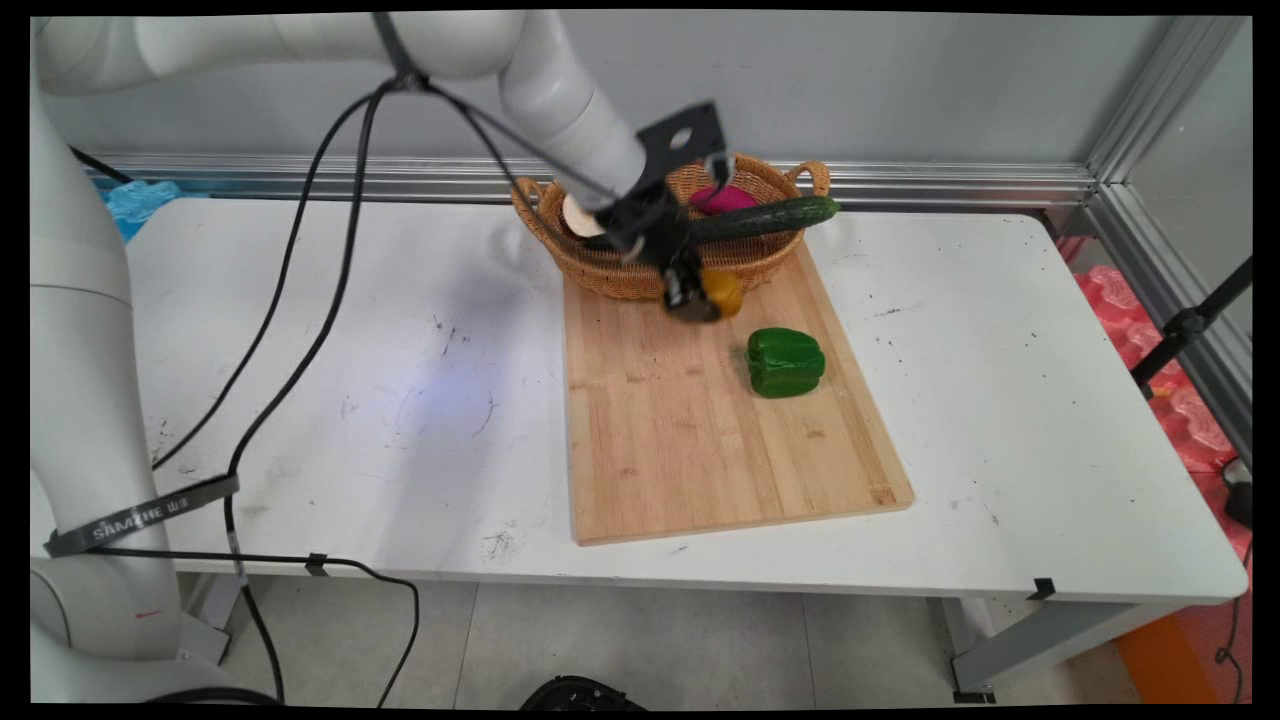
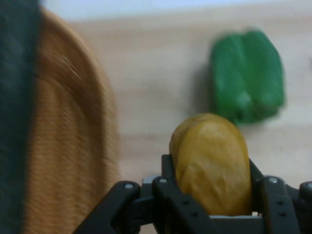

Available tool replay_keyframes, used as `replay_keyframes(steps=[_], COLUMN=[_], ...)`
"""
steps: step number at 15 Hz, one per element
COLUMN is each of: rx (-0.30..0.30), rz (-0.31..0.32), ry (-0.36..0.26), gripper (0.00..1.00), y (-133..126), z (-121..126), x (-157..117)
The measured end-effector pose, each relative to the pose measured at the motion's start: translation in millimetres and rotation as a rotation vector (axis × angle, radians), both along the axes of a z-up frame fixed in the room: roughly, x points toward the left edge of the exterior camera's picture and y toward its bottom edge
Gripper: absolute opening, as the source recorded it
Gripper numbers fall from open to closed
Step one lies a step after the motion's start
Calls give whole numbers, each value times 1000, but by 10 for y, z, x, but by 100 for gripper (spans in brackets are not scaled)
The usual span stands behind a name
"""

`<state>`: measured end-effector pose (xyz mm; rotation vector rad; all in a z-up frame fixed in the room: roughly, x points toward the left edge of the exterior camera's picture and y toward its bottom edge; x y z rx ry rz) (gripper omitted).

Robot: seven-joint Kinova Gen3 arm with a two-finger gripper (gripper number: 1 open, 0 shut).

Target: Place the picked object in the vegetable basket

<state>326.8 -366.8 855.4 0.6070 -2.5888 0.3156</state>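
Observation:
My gripper (image 1: 700, 295) is shut on a yellow-brown potato (image 1: 722, 292), which hangs just above the far end of the wooden cutting board (image 1: 700, 440), close to the front wall of the wicker basket (image 1: 600, 268). In the hand view the potato (image 2: 210, 163) sits between the fingers (image 2: 170, 187), with the basket wall (image 2: 68, 146) to the left. A green bell pepper (image 1: 785, 362) lies on the board a little nearer and to the right, and shows in the hand view too (image 2: 247, 75). A cucumber (image 1: 770, 217) lies across the basket rim.
Inside the basket are a magenta item (image 1: 722, 198) and a pale round item (image 1: 577, 215). Black cables (image 1: 300, 300) hang from the arm over the table's left half. The white table (image 1: 1000, 400) ends at a metal rail and wall behind.

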Motion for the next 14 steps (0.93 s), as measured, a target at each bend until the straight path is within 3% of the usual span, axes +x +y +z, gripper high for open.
replay_keyframes(steps=[7,14], rx=[-126,-174], rz=[1,28], ry=[26,-27], gripper=[0,0], y=[-736,-1117], z=[426,399], x=[74,363])
